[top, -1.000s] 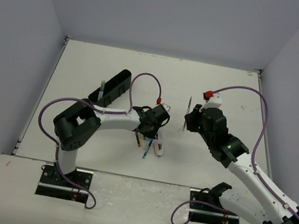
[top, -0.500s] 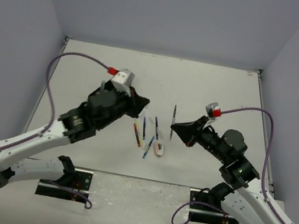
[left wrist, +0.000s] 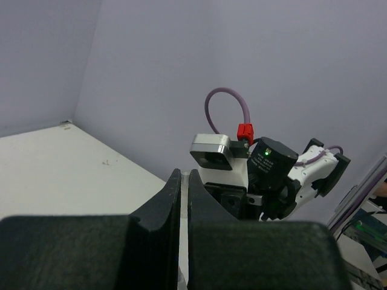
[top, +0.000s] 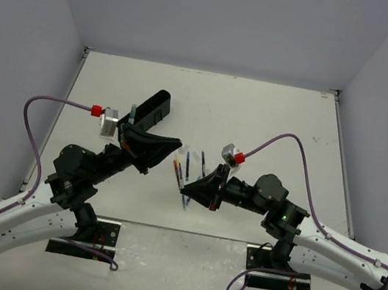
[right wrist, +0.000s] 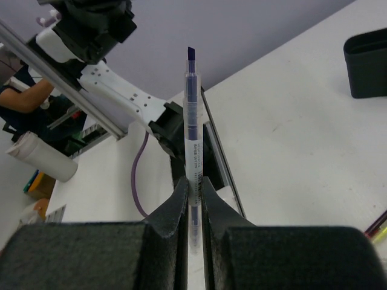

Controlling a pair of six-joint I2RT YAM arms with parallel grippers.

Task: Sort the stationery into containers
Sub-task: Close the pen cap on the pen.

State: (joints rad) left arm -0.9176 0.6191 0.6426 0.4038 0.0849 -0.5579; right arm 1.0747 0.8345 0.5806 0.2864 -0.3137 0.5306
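Right hand (right wrist: 192, 182), clamping blue pen (right wrist: 191, 115), has swung leftward.

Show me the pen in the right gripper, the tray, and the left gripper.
Pen (right wrist: 192, 121), right wrist view, mid-barrel.
Tray (top: 158, 105), top view, far end.
Left gripper (left wrist: 184, 176), left wrist view, between fingertips.

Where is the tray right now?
Top view: the tray lies angled on the left half of the table, just beyond the left gripper and left of the loose pens.
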